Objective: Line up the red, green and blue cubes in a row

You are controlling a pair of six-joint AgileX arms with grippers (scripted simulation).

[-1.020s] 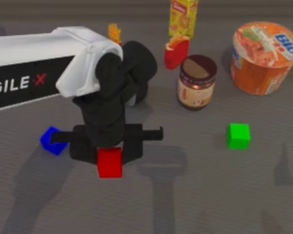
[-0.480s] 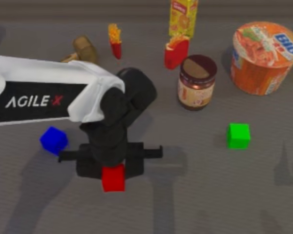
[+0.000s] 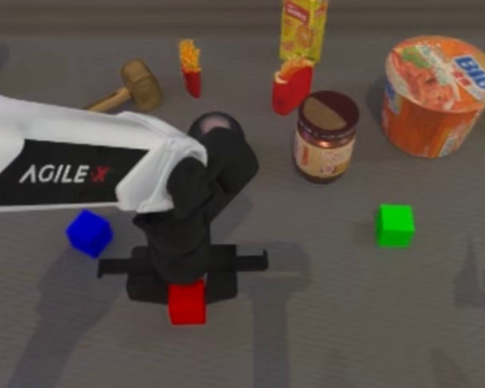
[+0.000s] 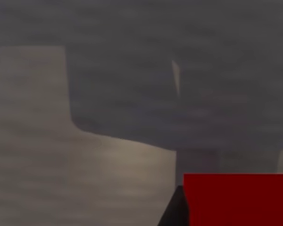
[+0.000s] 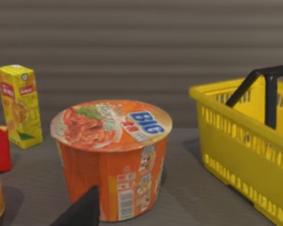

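My left gripper (image 3: 186,293) is shut on the red cube (image 3: 186,305), low over the front-left part of the table. In the left wrist view the red cube (image 4: 236,200) fills the corner, with one dark fingertip (image 4: 175,212) pressed flat against its side. The blue cube (image 3: 89,233) lies left of the gripper, beside the arm. The green cube (image 3: 395,225) lies alone at the right. My right arm is outside the top view; in its wrist view a single dark fingertip (image 5: 82,209) stands wide to one side, holding nothing.
At the back stand a brown jar (image 3: 326,136), an orange noodle cup (image 3: 439,93), a red fries carton (image 3: 292,85), a smaller fries carton (image 3: 191,67), a yellow juice box (image 3: 302,28) and a wooden mallet (image 3: 133,85). A yellow basket (image 5: 254,141) stands beside the cup.
My left arm has carried the red cube toward the table's front edge and lower. The mallet and small fries carton have come out from under the arm.
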